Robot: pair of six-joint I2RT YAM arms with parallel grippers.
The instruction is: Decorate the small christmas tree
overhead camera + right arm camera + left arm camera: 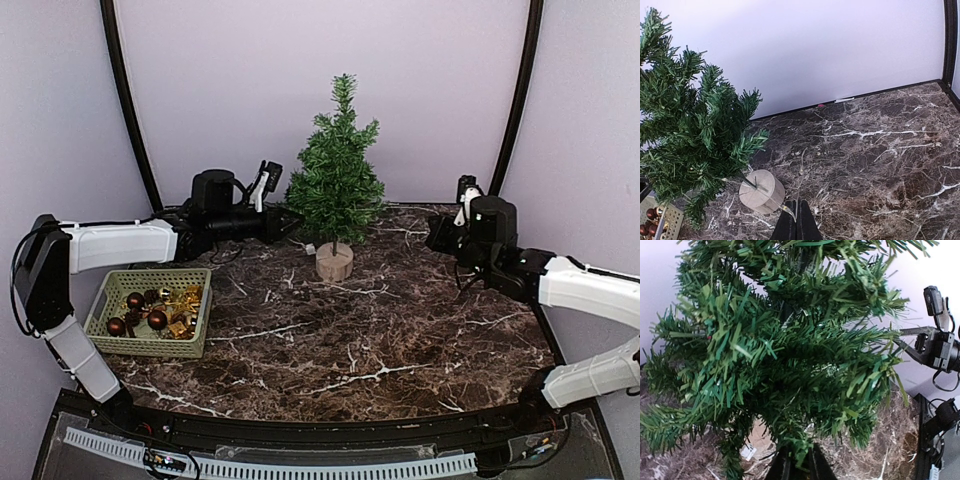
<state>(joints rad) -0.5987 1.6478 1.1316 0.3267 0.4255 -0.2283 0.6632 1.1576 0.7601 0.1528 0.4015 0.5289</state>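
From the top view, the small christmas tree (337, 180) is standing upright on its wooden stump (334, 262) toward the back of the marble table (400, 330), between the two arms. The left gripper (285, 222) is reaching into the lower left branches. The right gripper (433, 233) is hanging well apart on the other side. The green basket (105, 300) with its dark red and gold baubles (150, 312) is sitting near the left arm.

In the left wrist view we are right in the foliage. The tree (790, 355) is filling the picture, and the left gripper (799, 465) is showing its jaws drawn nearly together with a tuft of needles caught between them. It looks to be nipping a sprig; how firmly, I cannot tell.

The right wrist view is looking across at the tree (695, 140) and its stump (761, 191). The right gripper (796, 225) is clenched with nothing in it, well above the bare marble.

As for handling, I am judging this tree light and top-heavy on that small round base, so a sideways tug on a branch could be tipping it. The branches look springy and bristly, bending rather than breaking. The sensible holds are a gentle pinch near a branch tip, or a steadying grip low on the trunk or the stump.
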